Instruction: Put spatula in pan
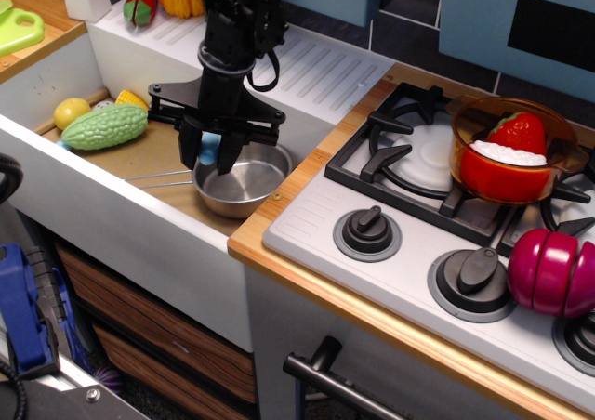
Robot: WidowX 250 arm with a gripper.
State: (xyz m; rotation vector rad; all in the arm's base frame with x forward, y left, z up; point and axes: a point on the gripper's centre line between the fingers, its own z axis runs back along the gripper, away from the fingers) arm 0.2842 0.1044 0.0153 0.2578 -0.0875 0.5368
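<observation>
The shiny steel pan (244,186) sits in the sink, its thin wire handle pointing left. My black gripper (210,156) hangs just above the pan's left rim, fingers pointing down. It is shut on the spatula (210,148); only a bit of its light blue handle shows between the fingers. The grey slotted head is hidden behind the gripper.
A green bumpy gourd (104,127), a yellow lemon (71,111) and a corn piece (132,98) lie at the sink's left end. The sink's white front wall (121,225) is close. On the stove (437,243) stand an orange pot with red food (509,150) and a magenta vegetable (556,271).
</observation>
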